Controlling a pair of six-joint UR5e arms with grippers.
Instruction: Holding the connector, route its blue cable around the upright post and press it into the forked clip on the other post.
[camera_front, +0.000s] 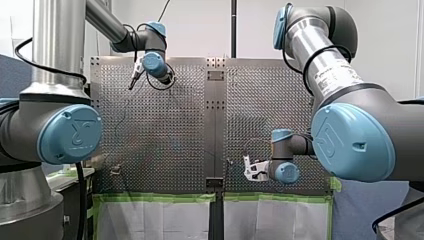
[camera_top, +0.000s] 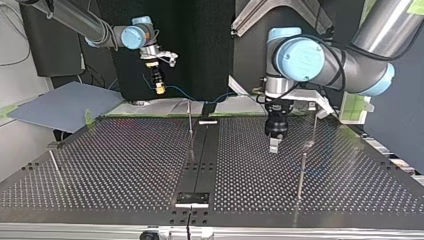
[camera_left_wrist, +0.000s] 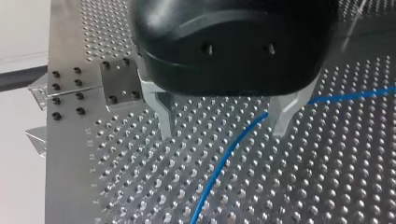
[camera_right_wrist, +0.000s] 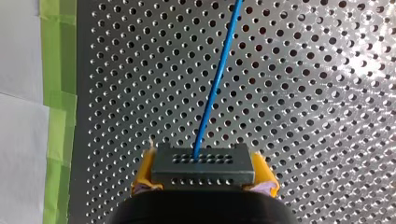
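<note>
My right gripper (camera_right_wrist: 204, 173), with yellow pads, is shut on a grey connector (camera_right_wrist: 203, 163) pierced with small holes. A blue cable (camera_right_wrist: 215, 88) runs from the connector straight ahead over the perforated plate. In the top view this gripper (camera_top: 160, 89) hangs above the far edge, the cable (camera_top: 187, 95) trailing sideways from it. My left gripper (camera_left_wrist: 224, 123) stands open just above the plate, and the blue cable (camera_left_wrist: 233, 149) lies on the plate between its metal fingers (camera_left_wrist: 166, 121). Thin upright posts stand near the centre strip (camera_top: 190, 120) and beside my left gripper (camera_top: 303, 167), the latter with a small head.
Another thin post (camera_top: 55, 162) stands at the top view's left. A grey-blue board (camera_top: 65, 105) lies beyond the table's far left corner. Green tape (camera_right_wrist: 58, 116) and white sheets border the plate beside my right gripper. A bolted metal block (camera_left_wrist: 119, 86) sits beside my left gripper.
</note>
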